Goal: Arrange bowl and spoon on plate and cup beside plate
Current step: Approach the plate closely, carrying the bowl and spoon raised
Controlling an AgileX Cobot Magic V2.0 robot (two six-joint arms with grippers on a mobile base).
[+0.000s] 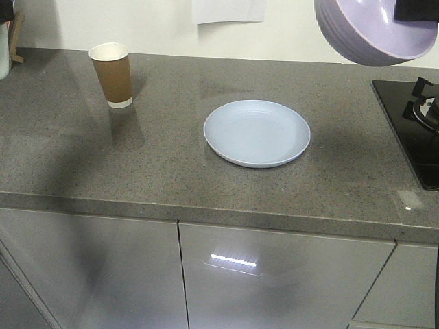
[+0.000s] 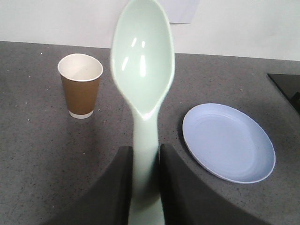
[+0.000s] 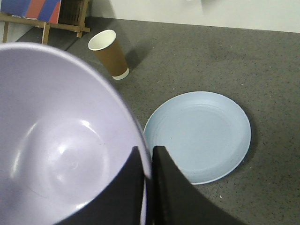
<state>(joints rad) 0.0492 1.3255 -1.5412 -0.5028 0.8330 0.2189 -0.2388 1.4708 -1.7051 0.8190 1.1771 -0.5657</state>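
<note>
The pale blue plate [image 1: 257, 133] [image 2: 228, 142] [image 3: 198, 136] lies flat on the grey counter with nothing on it. The brown paper cup [image 1: 112, 74] [image 2: 80, 85] [image 3: 109, 54] stands upright to the plate's far left. High above the counter at the top right hangs the lavender bowl [image 1: 374, 29] [image 3: 61, 140], tilted, with my right gripper [image 3: 147, 157] shut on its rim. My left gripper [image 2: 146, 157] is shut on the handle of the mint-white spoon [image 2: 143, 61], whose scoop points away over the counter between cup and plate. The left gripper is partly in the front view, at its top left edge.
A black hob [image 1: 415, 123] [image 2: 287, 89] lies set into the counter at the right. A wooden easel with a blue and red board [image 3: 42, 16] stands at the back left near the wall. The counter's front edge [image 1: 206, 214] runs above grey cabinet doors.
</note>
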